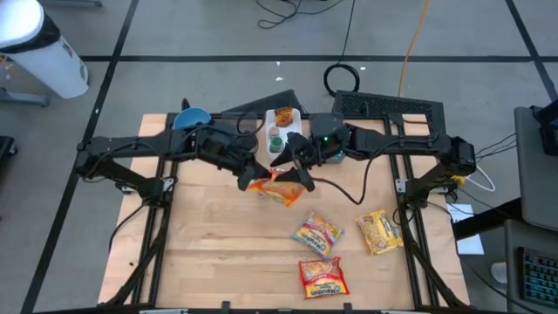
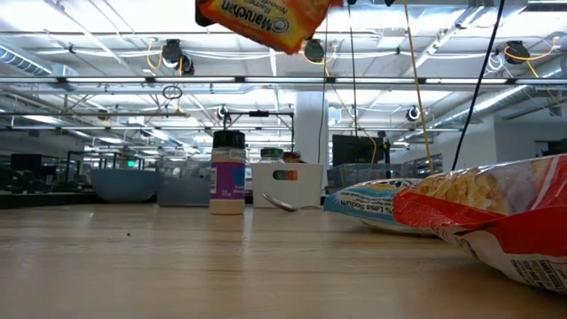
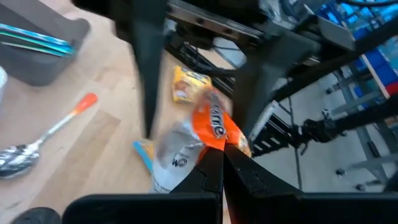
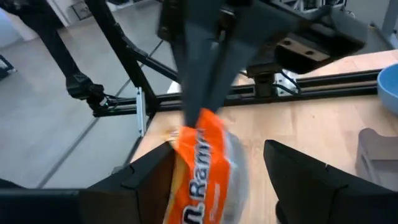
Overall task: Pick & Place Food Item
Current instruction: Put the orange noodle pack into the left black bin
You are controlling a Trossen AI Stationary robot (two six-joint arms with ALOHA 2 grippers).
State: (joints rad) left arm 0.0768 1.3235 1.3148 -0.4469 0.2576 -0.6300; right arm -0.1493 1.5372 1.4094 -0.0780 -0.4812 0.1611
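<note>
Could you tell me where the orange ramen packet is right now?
The orange ramen packet hangs above the table's middle, pinched by the shut left gripper, with the open right gripper straddling it from the other side.

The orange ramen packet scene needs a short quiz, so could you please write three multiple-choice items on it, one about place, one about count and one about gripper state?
1. Where is the orange ramen packet?
A. Flat on the table
B. In the air between the two grippers
C. Inside the blue bowl

2. How many other food packets lie on the table's right half?
A. One
B. Three
C. Five

3. How does the right gripper stand?
A. Open around the packet
C. Shut on a spoon
B. Out of sight

Answers:
1 B: the low view shows the packet high above the table top, and the left gripper is shut on its edge.
2 B: the high view shows three packets.
3 A: its fingers stand wide on either side of the packet.
</note>
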